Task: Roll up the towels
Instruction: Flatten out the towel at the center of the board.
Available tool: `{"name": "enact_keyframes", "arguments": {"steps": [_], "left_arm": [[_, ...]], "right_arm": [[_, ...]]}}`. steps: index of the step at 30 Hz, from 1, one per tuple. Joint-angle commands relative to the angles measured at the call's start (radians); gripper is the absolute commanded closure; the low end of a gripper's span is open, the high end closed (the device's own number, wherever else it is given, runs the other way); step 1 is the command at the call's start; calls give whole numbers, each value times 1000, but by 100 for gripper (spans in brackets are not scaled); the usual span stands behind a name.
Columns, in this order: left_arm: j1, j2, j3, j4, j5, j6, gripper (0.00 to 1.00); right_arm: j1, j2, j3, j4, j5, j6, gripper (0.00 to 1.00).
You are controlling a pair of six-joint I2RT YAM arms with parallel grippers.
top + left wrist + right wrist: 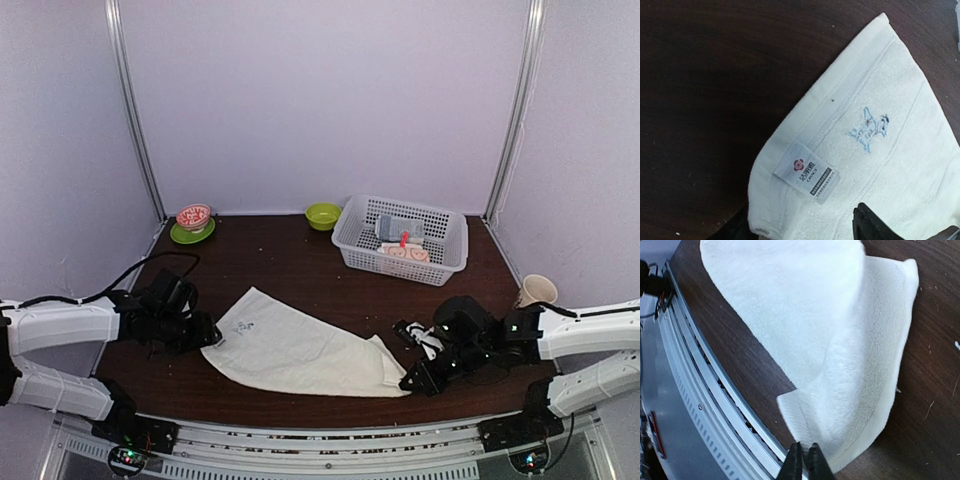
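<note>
On the left of the table (290,270) we see the left tool (215,340) spread wide around the white towel (300,350) corner, gripping nothing. Towel lies flat mid-table. Right tool (408,384) pinched closed at its folded right corner; hold unclear. Patterned towel (405,254) in basket (345,240).

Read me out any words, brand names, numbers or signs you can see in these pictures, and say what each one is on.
"GRACE" (probably, it is blurred): on the sewn label of the white towel, below a red flower logo.
Larger characters beside the logo: too blurred to read.
Grey strip of small print at the label's lower edge: too small to read.
The blue embroidery is a picture, not letters.
Nothing else is readable.
</note>
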Motion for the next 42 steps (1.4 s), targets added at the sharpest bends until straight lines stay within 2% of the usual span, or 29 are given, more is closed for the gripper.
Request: {"name": "enact_keyframes", "arguments": {"steps": [1,2,4,6,20,23,26,29,33,37,42], "left_arm": [[5,-33,50,-43,0,37,30],[5,-37,54,-51,-6,41,29],[5,-44,61,-63,-15,48,28],[5,-40,69,-67,-18,50,27],[4,-80,81,-113,-46,63,27],[5,-81,83,-119,-56,65,27],[5,-77,94,-128,-59,61,28],[5,-82,111,-149,-67,63,28],[5,-95,125,-162,-83,71,28],[7,-72,154,-151,-77,83,28],[16,82,305,-85,-42,99,28]], "right_arm": [[9,-7,69,-92,13,-11,75],[8,-15,84,-107,48,-10,63],[9,-19,130,-137,116,-6,47],[10,5,173,-168,154,-1,41],[200,224,343,-335,387,-47,25],[222,277,368,-358,456,-60,25],[234,332,389,-346,477,-72,29],[237,386,412,-345,507,-74,38],[237,430,435,-353,587,-59,65],[236,426,450,-362,637,-56,100],[236,327,411,-290,595,-115,100]]}}
